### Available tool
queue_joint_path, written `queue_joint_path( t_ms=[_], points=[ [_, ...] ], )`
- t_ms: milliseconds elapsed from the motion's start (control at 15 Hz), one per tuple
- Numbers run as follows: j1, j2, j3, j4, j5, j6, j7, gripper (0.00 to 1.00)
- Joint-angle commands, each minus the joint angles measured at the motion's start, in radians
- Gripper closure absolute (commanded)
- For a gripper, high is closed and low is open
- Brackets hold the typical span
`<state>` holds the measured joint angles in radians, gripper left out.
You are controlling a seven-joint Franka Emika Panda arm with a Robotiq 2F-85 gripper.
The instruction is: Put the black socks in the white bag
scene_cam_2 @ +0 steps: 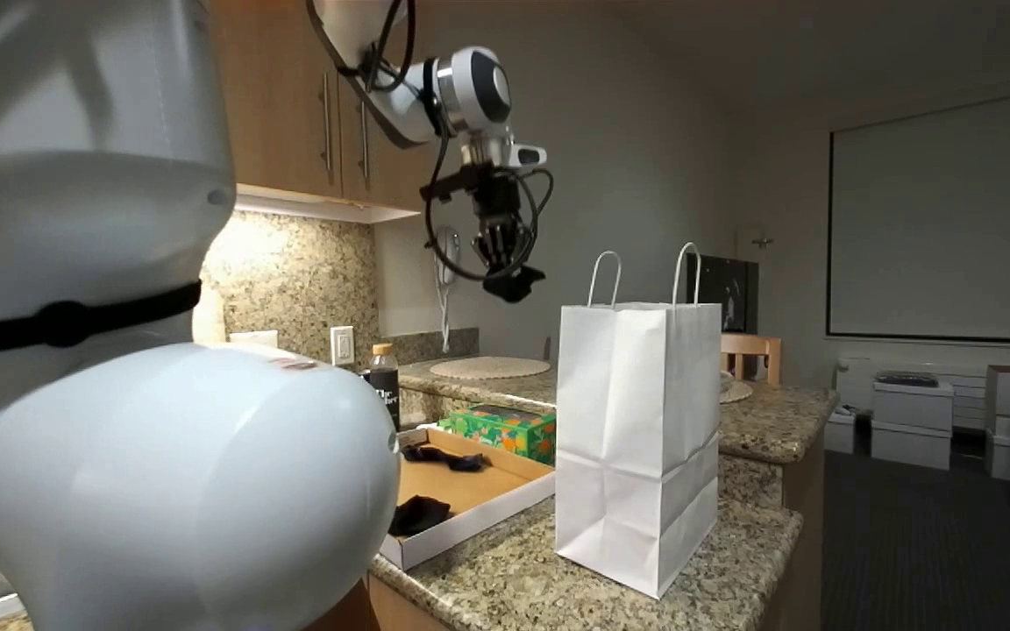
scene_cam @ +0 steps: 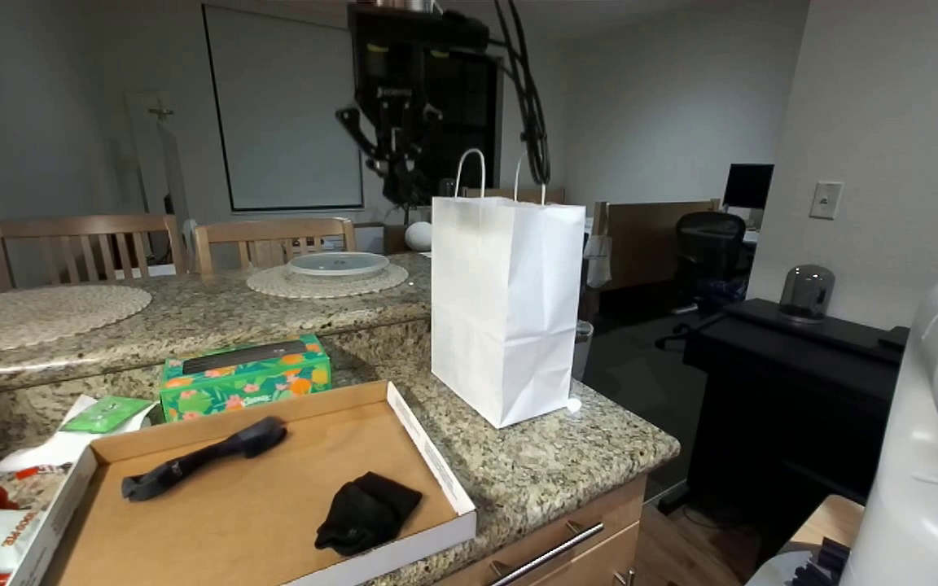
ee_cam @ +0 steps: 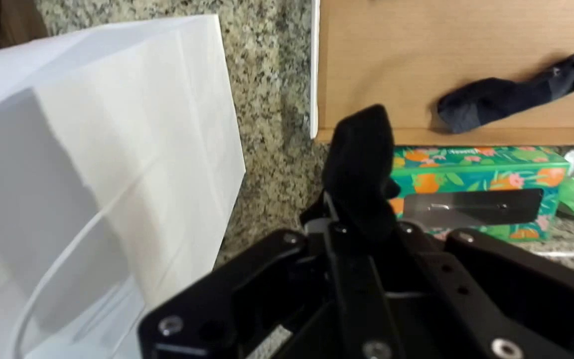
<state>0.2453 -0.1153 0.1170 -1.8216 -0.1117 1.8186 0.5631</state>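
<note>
Black limp fabric sock (ee_cam: 359,159) pinched in black jointed claw (ee_cam: 364,227) | tall white paper bag (ee_cam: 187,129): interior shows in wrist view alone

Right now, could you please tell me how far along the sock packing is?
Done: the white bag stands open and one black sock is lifted. In hand: the claw grips that sock, outside the bag's opening. Left: dropping it in, then likely the stretched sock and bunched sock in the cardboard tray. Whether the bag already holds any isn't clear.
</note>
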Motion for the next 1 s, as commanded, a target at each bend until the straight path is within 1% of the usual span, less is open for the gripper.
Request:
queue_joint_path(
  t_ms=[0,200,333,467,600,733,933],
  points=[
    [-0.066,-0.082,0.002,0.114,0.006,-0.118,-0.156,0.91],
    [-0.126,-0.113,-0.051,0.24,0.044,-0.209,-0.314,0.9],
    [-0.169,-0.123,-0.107,0.287,0.079,-0.228,-0.414,0.91],
    [-0.207,-0.116,-0.165,0.304,0.124,-0.233,-0.503,0.91],
    [-0.235,-0.087,-0.206,0.307,0.154,-0.252,-0.578,0.91],
    [-0.25,-0.052,-0.217,0.29,0.148,-0.272,-0.625,0.91],
    [-0.253,0.022,-0.2,0.292,0.116,-0.308,-0.641,0.91]
  ],
)
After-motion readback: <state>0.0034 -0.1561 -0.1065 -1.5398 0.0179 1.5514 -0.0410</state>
